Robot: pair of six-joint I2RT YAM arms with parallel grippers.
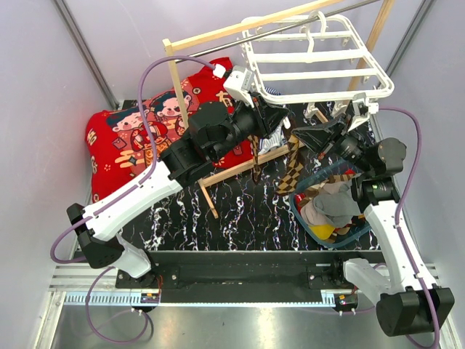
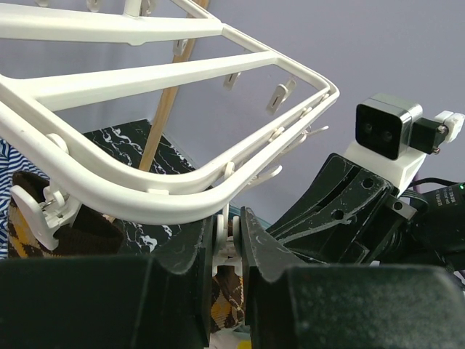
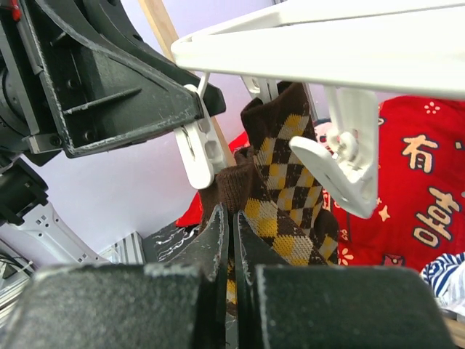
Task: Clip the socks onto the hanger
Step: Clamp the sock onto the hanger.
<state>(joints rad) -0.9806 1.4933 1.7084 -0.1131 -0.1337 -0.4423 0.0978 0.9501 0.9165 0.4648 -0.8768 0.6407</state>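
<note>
While the left gripper [image 2: 231, 234] is squeezing a small white peg [image 3: 202, 156] on the white plastic grid hanger [image 2: 145, 185] by the desk's far-right corner, the right gripper [image 3: 231, 225] is pinching the brown diamond-checkered sock [image 3: 280, 189], probably needing its cuff fed deeper.

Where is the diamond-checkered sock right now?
The checkered sock hangs just under the near edge of the hanger, centre-right in the top view. Its cuff is pinched in the right gripper, beside a clip peg held by the left gripper.

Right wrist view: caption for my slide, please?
Right gripper holds a checkered sock up under the hanger, beside the peg the left gripper pinches.
</note>
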